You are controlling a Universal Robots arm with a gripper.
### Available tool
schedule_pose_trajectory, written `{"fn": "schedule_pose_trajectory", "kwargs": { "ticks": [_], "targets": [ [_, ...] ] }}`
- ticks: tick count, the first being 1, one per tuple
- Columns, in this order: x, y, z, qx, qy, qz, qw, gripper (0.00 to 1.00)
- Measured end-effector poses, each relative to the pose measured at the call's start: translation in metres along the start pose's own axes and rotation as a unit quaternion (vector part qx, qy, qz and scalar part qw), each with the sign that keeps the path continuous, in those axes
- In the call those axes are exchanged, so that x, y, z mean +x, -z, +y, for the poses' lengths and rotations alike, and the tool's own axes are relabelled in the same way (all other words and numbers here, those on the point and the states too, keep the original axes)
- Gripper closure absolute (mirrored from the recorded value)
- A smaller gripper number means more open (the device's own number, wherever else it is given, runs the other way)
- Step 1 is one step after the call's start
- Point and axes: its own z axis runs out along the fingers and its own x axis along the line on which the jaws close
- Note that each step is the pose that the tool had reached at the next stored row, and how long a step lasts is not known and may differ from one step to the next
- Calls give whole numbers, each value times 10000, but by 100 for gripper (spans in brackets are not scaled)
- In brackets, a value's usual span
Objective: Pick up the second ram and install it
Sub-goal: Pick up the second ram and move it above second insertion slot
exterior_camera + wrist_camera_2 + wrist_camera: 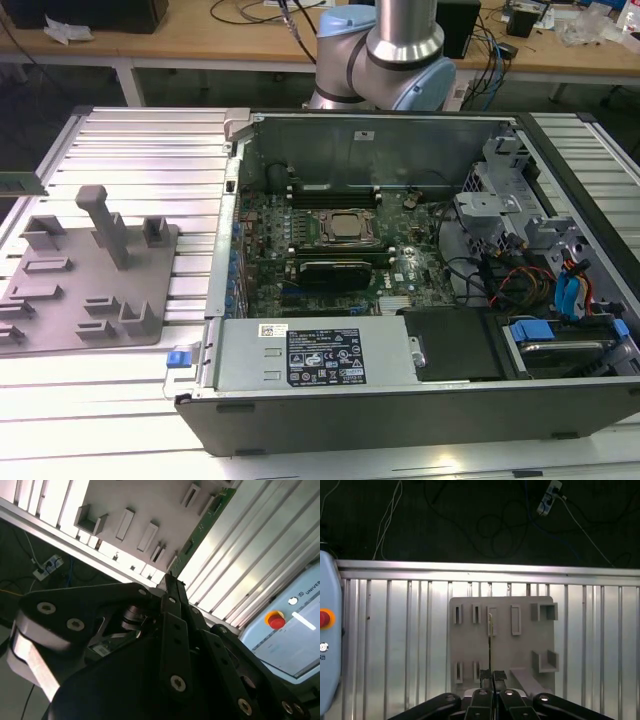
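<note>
Green and thin, the second ram (202, 526) is clamped edge-on between the fingers of the gripper (492, 675), over the grey fixture plate (520, 650), well apart from the computer case (400, 415). A firm, square hold should prevent tilting.

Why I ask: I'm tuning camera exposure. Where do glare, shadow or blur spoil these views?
Exterior view: the table blows out to white near the computer case, whose interior is dim. Second wrist view: the table glares, and the end effector, close to the lens, is dark and soft. First wrist view: even light; the second ram is a thin edge-on line.
</note>
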Motion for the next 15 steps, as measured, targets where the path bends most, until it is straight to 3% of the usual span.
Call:
{"fn": "schedule_pose_trajectory", "kwargs": {
  "ticks": [3,4,8,15],
  "targets": [
    [-3,62,2,1,1,-6,10000,91],
    [-5,116,4,1,1,-8,10000,91],
    [-5,128,-4,0,2,-7,10000,91],
    [-1,135,-201,0,1,-8,10000,91]
  ]
}}
